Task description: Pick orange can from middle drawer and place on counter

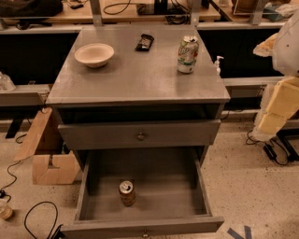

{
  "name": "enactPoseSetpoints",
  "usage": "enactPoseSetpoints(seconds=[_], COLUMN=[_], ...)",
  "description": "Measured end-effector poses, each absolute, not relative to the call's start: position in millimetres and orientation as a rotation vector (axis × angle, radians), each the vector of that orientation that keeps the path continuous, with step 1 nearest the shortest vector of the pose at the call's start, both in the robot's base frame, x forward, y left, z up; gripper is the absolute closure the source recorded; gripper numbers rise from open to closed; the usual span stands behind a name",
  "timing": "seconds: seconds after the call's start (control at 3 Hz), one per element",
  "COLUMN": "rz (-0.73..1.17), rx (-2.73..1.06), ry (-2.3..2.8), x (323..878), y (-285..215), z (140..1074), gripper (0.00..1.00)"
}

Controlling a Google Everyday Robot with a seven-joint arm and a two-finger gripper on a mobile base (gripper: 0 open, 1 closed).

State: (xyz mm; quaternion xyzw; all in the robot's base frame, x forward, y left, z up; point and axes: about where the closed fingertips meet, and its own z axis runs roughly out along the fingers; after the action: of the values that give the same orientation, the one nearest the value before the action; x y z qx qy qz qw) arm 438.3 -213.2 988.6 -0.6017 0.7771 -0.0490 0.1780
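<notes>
Grey fills most of the view: a dull grey, flat rectangular table (140,77) forms the top of a grey drawer cabinet, seen from above and in front. On the table, a shallow cream round bowl (94,54) sits towards the back left. A small flat black packet (144,42) lies near the back edge, right of the bowl. A tall green-and-white drink can (188,54) stands upright towards the back right.

Below the table, a shallow grey drawer front (107,135) with a small round knob is nearly closed. Under it, the wide, deep grey middle drawer (163,191) is pulled fully out towards the viewer, showing its tall side walls and flat floor. A short orange-brown drink can with a silver top (126,193) stands upright on that floor, left of centre and nearer the front wall, touching no wall.

The robot's pale yellow and white hand (271,122) hangs at the right edge of the view, beside the cabinet above the height of the table top, well apart from both cans. It is open; nothing can be made out in its hold.

A brown cardboard box (46,149) rests on the speckled pale floor (247,186) left of the cabinet, with black cables (35,212) nearby. A light wooden bench (140,11) runs along the back.
</notes>
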Motion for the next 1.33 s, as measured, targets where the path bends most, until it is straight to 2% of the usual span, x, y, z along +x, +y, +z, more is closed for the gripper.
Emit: enactPoseSetpoints(seconds=[0.67, 1.33], rz=[-0.07, 0.254], rx=[-1.678, -1.607], ry=[2.15, 1.947], x=[443, 459], y=[-209, -186], z=[966, 838], gripper=[0.0, 0.0])
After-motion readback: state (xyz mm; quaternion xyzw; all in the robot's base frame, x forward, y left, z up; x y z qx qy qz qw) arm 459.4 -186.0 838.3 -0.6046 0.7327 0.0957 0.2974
